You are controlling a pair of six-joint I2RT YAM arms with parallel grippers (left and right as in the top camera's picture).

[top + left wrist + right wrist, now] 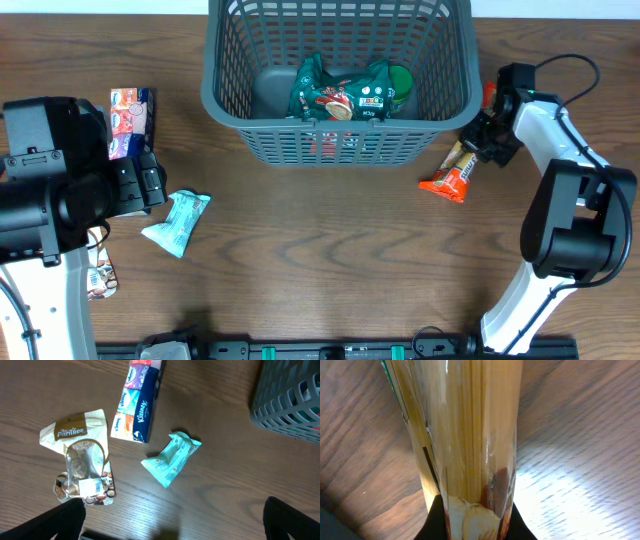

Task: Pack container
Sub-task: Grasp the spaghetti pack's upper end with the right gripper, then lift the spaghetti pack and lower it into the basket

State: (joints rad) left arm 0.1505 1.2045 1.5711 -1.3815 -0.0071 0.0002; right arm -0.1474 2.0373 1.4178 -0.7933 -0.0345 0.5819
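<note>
The dark grey slotted basket [225,95] stands at the back middle, with green snack bags [335,95] on its floor; its corner shows in the left wrist view [290,400]. My right gripper [482,138] is just right of the basket, low over the table. It is shut on the middle of a clear spaghetti packet [450,178], whose orange end points to the front left. In the right wrist view the packet [470,435] fills the space between the fingers [472,522]. My left gripper [150,185] is open and empty at the left [175,525].
A teal packet [178,222] [171,457] lies beside my left gripper. A Kleenex tissue multipack [130,120] [140,400] lies behind it. A Pantree snack bag [100,278] [82,460] lies at the front left, partly under the left arm.
</note>
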